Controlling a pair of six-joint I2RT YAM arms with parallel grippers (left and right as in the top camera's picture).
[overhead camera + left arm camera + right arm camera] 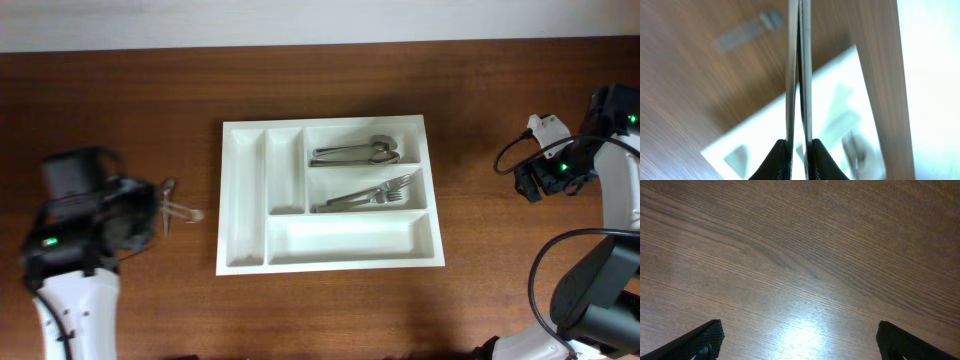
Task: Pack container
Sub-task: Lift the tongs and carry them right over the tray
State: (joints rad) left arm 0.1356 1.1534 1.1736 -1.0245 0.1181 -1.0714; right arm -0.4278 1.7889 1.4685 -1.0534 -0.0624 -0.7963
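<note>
Packing half done: container mid-bench holds spoons and forks, three compartments bare. Left fingers pinch a pair of thin metal tongs left of container; right fingers spread, idle right of it.

The table is smooth brown wood with clear grain and a light gloss. The tray at centre frame is smooth white plastic with a soft sheen; the spoons and forks in its right half are shiny metal. Two thin blades mid-frame in the left wrist view look like duller grey metal.
</note>
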